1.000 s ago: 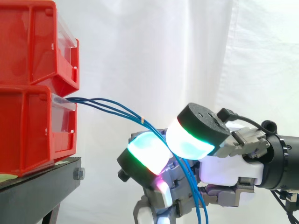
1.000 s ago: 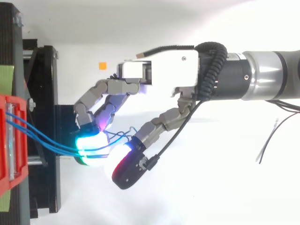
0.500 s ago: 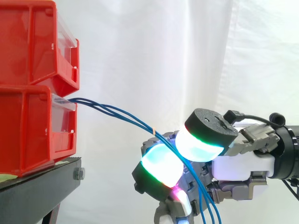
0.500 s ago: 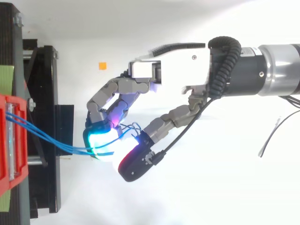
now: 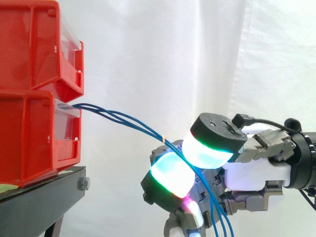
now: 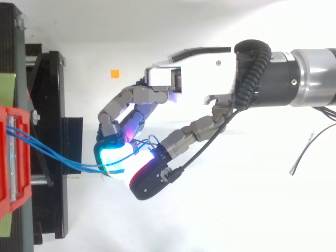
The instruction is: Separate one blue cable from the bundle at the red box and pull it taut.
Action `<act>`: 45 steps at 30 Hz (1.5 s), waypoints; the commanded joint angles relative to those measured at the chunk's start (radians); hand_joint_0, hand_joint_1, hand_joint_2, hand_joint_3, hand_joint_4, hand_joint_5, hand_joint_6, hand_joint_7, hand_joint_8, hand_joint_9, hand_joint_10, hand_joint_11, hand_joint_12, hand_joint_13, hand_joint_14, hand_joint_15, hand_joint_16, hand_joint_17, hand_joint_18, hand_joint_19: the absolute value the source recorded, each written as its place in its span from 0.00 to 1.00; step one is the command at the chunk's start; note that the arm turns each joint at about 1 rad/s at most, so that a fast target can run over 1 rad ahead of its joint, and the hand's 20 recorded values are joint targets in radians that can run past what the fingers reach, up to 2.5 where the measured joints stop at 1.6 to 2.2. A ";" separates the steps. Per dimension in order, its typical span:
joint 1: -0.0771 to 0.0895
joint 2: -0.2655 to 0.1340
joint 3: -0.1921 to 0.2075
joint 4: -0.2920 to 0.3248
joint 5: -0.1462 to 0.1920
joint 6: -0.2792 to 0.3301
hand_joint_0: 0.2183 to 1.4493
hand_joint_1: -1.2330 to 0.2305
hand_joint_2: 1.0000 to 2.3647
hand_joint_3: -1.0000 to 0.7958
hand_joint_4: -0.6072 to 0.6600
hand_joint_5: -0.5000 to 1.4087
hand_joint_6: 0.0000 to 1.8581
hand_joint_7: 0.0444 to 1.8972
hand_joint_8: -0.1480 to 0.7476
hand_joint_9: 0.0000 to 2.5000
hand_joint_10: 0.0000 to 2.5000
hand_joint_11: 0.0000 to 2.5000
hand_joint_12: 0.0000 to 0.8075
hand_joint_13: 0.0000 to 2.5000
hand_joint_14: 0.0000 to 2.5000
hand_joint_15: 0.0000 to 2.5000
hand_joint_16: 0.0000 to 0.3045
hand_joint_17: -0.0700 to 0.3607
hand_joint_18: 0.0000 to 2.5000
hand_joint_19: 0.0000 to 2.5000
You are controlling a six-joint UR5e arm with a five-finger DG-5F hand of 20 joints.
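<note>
Blue cables [image 5: 106,112]: several thin strands leave the front of the lower red bin [image 5: 29,133] together and slope down to the right into the hand [image 5: 252,173]; the run bows slightly rather than lying dead straight
Hand state: fingers and thumb curled, glowing pads closed on the blue cables, which pass between a cyan-green fingertip [image 5: 170,177] and the thumb pad just above it
How many held: more than one strand enters the pinch (whether one is parted from the rest cannot be told)
Below the pinch: the strands drop through the hand and leave the side view at its bottom edge
Mark on the cables: a small pale orange band [image 5: 163,139] round a strand just before the pads; any print on it is too small to tell
Bin fronts: a clear label strip on the upper red bin [image 5: 29,44] and on the lower one; nothing on them can be read
Side view gives: the two bins stacked on the black stand [image 5: 44,197], the cables coming out over the top edge of the lower bin's clear strip, the white curtain [image 5: 197,49] behind
Top view gives: the hand [image 6: 189,79] reaching in from the right, the blue cables [image 6: 52,155] spread apart at the bin and closing to one bunch at the pads, a small blue loop between fingers and thumb, an orange square [image 6: 115,73] on the white surface, a green patch [image 6: 5,86] at the left edge
</note>
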 commanded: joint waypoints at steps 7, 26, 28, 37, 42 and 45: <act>0.000 0.000 0.000 0.000 -0.003 0.004 0.34 0.28 0.01 0.40 0.58 0.17 0.48 0.65 0.52 0.34 0.01 0.39 0.42 0.29 0.01 0.23 0.13 0.37 0.26 0.25; 0.011 0.000 0.000 -0.001 0.003 0.159 0.46 0.22 0.01 0.33 0.51 0.16 0.50 0.65 0.52 0.34 0.01 0.39 0.43 0.31 0.01 0.23 0.14 0.38 0.30 0.25; 0.011 0.000 0.000 0.000 0.002 0.173 0.47 0.22 0.01 0.32 0.51 0.16 0.50 0.64 0.52 0.35 0.01 0.39 0.43 0.31 0.01 0.23 0.14 0.38 0.31 0.26; 0.011 0.000 0.000 0.000 0.003 0.177 0.48 0.21 0.00 0.28 0.50 0.17 0.50 0.63 0.52 0.36 0.01 0.40 0.43 0.32 0.01 0.24 0.14 0.39 0.32 0.26; 0.011 0.000 0.000 0.000 0.002 0.177 0.47 0.21 0.00 0.28 0.51 0.17 0.50 0.62 0.52 0.36 0.01 0.40 0.43 0.32 0.01 0.23 0.14 0.39 0.33 0.26; 0.011 0.000 0.000 0.002 0.002 0.177 0.46 0.21 0.00 0.28 0.53 0.17 0.50 0.62 0.52 0.36 0.01 0.40 0.43 0.32 0.01 0.23 0.14 0.39 0.33 0.25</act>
